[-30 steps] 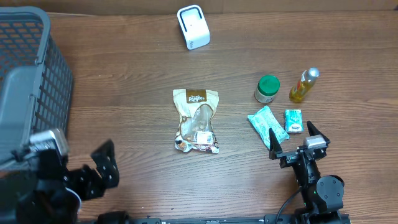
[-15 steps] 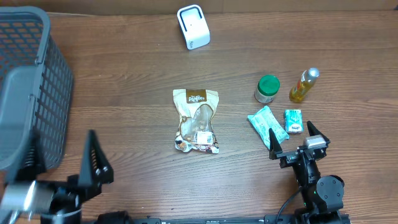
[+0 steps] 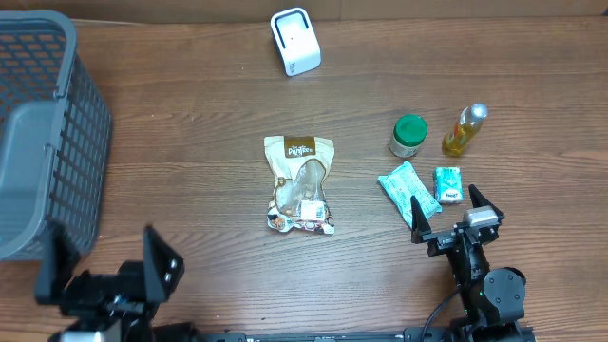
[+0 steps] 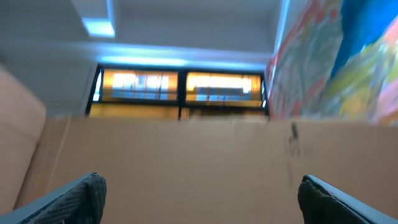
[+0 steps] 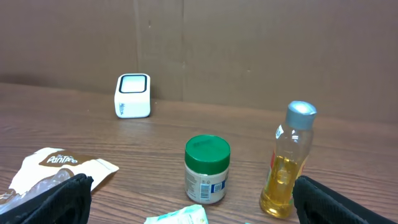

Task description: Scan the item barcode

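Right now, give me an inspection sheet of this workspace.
Surface: wooden table, bare wood between items.
Job's things: white scanner at far edge; snack pouch flat at centre.
Clutter: green-lidded jar, yellow bottle, teal packet, small teal box at right; grey basket at left.
Grippers: left gripper open, empty; right gripper open, empty, near the teal packet.
Cables: black cable by the right arm's base.
Surroundings: cardboard wall behind the table.
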